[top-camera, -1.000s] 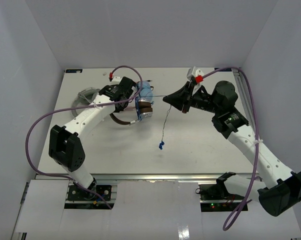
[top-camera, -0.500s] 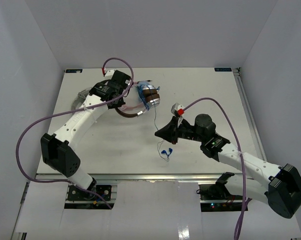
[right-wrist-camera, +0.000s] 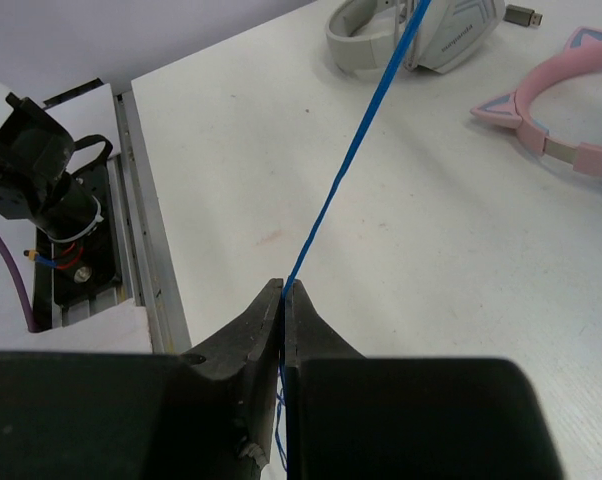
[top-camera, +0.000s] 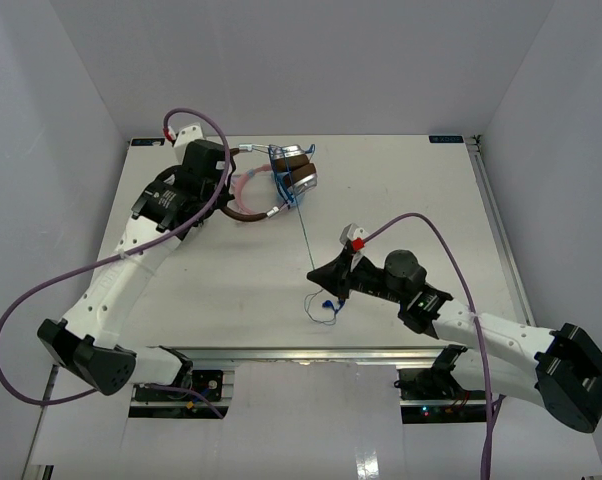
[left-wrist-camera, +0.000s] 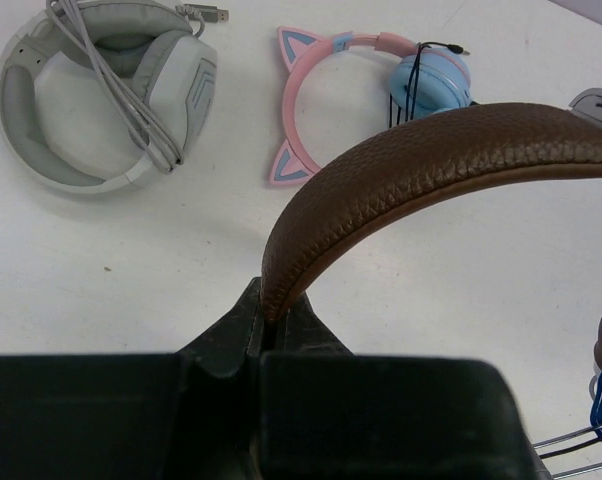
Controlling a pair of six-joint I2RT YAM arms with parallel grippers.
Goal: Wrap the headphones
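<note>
the left gripper (left-wrist-camera: 264,318) is pressed together on the dark brown headband (left-wrist-camera: 421,165) of the headphones (top-camera: 293,178), pinching the band edge-on right at its fingertips; from that grip the band arches up and off to the right of the fingers, ending at the silver cups (top-camera: 299,180), which carry several turns of the thin blue cable (right-wrist-camera: 353,150); whether the cups touch the table (top-camera: 421,190) cannot be told; ahead of this gripper, lying flat on the table, is a pink cat-ear pair (left-wrist-camera: 326,60), and further to the left of it a grey-white pair (left-wrist-camera: 41,140); the right gripper (right-wrist-camera: 283,290) is well apart from the left one, its jaws closed tight on the cable; the line runs taut and straight away from its fingertips toward the cups, while the loose tail (top-camera: 326,305) curls on the table just beside this gripper.
</note>
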